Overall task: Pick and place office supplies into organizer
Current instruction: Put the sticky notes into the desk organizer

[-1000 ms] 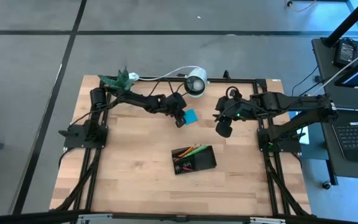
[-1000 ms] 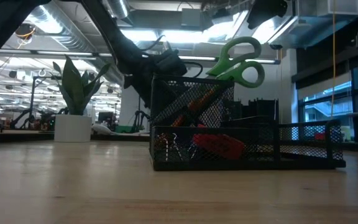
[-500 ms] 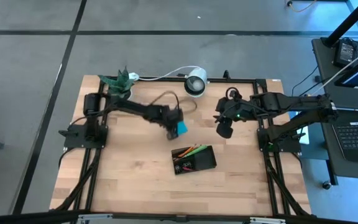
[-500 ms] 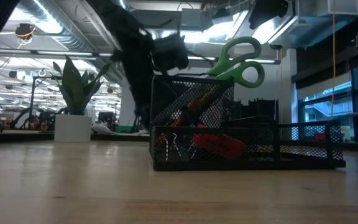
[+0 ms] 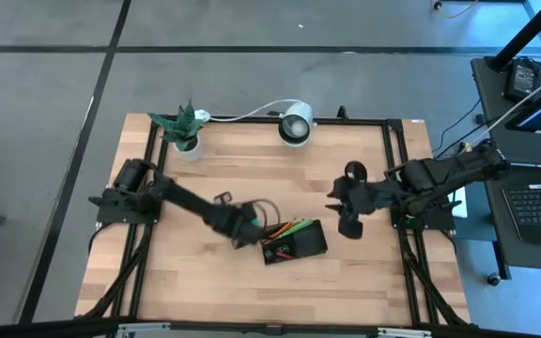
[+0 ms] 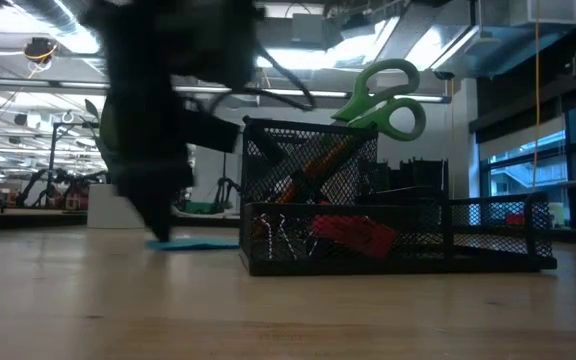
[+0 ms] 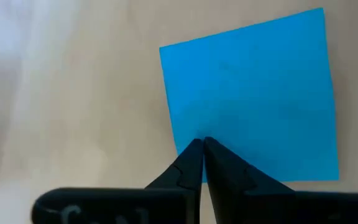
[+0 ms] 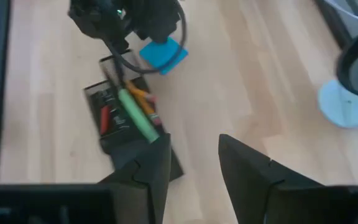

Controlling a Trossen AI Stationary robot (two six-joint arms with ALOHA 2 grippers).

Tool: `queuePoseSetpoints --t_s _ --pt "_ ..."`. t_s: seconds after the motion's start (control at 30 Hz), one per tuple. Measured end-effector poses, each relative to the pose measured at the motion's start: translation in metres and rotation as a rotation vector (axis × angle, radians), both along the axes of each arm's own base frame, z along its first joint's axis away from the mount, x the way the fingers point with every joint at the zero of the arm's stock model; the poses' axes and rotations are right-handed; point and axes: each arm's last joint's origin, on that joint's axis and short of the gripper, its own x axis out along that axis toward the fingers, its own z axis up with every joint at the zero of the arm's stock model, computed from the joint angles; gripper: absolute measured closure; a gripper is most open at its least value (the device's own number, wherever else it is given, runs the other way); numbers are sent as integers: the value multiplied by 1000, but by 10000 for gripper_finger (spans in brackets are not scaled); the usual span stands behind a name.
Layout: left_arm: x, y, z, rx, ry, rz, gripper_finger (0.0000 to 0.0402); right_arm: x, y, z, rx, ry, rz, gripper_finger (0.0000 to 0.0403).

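Observation:
The black mesh organizer [image 5: 294,242] stands near the table's middle and holds green-handled scissors [image 6: 388,95], orange pencils and a red piece. My left gripper [image 5: 247,233] is just left of it, pointing steeply down and shut on the blue sticky-note pad [image 7: 253,93]. In the low view the pad [image 6: 193,243] shows at table-top height, left of the organizer [image 6: 398,235]. My right gripper [image 5: 348,228] hovers open above the table, right of the organizer, with nothing between its fingers [image 8: 247,168]. My left gripper pinches the pad between its two fingertips [image 7: 191,155], at the pad's edge near one corner [image 7: 180,140]. The fingers come from above, slanting down. The pad lies about level at table height; whether it rests on the wood or hangs just clear, I cannot tell.
A potted green plant [image 5: 184,127] and a white round lamp [image 5: 296,125] with its cable stand along the far edge. Black frame rails run down both sides of the table. Bare wood lies in front of the organizer [image 8: 129,118] and at the near left.
My left gripper has swung from the far middle of the table toward the near edge, to the organizer's left side, tipping to point more steeply down. The blue pad has come along with it. My right gripper has shifted a little toward the near edge, still open.

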Motion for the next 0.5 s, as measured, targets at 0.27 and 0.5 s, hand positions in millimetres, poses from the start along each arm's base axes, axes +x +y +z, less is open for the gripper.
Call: queuePoseSetpoints --t_s 0.27,0.5 --pt "-31 -64 1 -6 -67 131 396 -7 21 0 35 -9 54 264" --pt "-52 -124 10 -169 -110 107 396 -6 28 4 60 -64 79 264"
